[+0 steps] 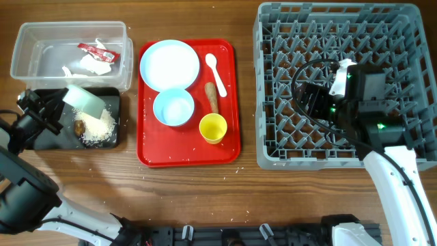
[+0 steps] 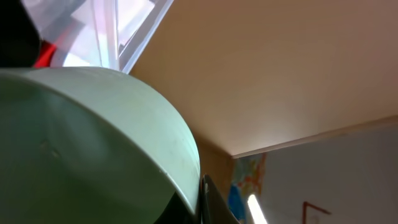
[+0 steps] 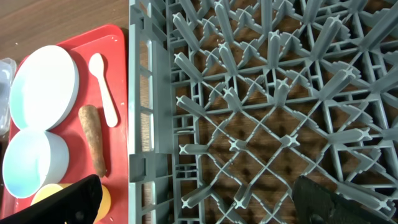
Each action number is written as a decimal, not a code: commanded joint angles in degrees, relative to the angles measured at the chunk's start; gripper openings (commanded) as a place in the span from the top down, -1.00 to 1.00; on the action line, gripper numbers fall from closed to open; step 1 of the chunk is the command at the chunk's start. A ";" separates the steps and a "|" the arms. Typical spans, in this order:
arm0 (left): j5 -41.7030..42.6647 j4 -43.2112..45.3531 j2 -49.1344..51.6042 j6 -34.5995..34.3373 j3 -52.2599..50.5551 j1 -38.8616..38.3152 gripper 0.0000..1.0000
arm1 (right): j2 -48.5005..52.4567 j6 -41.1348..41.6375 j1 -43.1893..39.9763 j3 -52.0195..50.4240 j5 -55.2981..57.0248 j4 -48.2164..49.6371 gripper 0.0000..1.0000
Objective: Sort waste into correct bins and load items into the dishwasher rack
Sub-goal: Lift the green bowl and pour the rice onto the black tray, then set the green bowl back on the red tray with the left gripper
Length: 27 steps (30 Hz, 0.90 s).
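Observation:
My left gripper (image 1: pixel 60 101) is shut on the rim of the pale green bowl (image 1: pixel 85 104), holding it tilted over the black tray (image 1: pixel 116 102). White rice-like crumbs (image 1: pixel 97 128) and a small dark lump (image 1: pixel 79 126) lie in that tray. In the left wrist view the green bowl (image 2: pixel 93 149) fills the lower left of the frame, with one finger (image 2: pixel 214 205) against its rim. The clear tub (image 1: pixel 27 41) holds a red-and-white wrapper (image 1: pixel 95 49) and crumpled paper (image 1: pixel 92 66). My right gripper (image 1: pixel 308 101) hangs open and empty over the dishwasher rack (image 1: pixel 273 157); its view shows the rack (image 3: pixel 249 124) below.
The red serving tray (image 1: pixel 150 157) carries the pale blue plate (image 1: pixel 168 64), pale blue bowl (image 1: pixel 173 108), yellow cup (image 1: pixel 212 128), white spoon (image 1: pixel 215 72) and brown stick (image 1: pixel 212 97). The right wrist view shows the plate (image 3: pixel 43 87), spoon (image 3: pixel 102 87) and stick (image 3: pixel 93 146).

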 commanded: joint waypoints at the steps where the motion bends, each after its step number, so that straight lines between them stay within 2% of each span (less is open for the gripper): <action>1: 1.75 1.38 -0.42 0.15 0.57 -0.11 0.92 | 0.39 -1.14 -0.11 0.70 0.00 -0.07 -0.99; 4: 1.75 -0.28 -4.94 4.07 0.57 -1.27 0.92 | 0.39 -1.16 -0.11 0.70 0.04 0.00 -0.99; 6: 0.00 1.66 -8.46 6.01 0.57 -1.53 0.92 | 0.39 -1.40 -0.11 0.70 0.22 0.15 -1.00; 9: -13.62 3.85 -15.23 6.08 0.57 -1.53 0.92 | 0.39 -2.89 -0.11 0.72 0.17 -0.02 -0.99; 14: -23.74 1.18 -26.25 10.34 0.57 -5.49 0.92 | 0.39 -2.64 -0.11 0.70 0.15 -0.26 -0.99; 17: -38.73 -2.34 -32.52 10.36 0.57 -13.75 0.92 | 0.39 -2.67 -0.11 0.72 0.15 0.24 -0.99; 20: -53.62 -5.88 -37.05 10.34 0.57 -26.14 0.92 | 0.39 -2.45 -0.11 0.72 -0.07 0.61 -0.99; 25: -63.84 -10.71 -37.29 9.20 0.09 -45.11 0.92 | 0.39 -2.49 -0.11 0.70 -0.11 0.04 -0.99; 27: -69.22 -11.28 -36.98 5.20 -1.90 -53.05 0.92 | 0.39 -2.54 -0.11 0.72 -0.07 -0.90 -0.99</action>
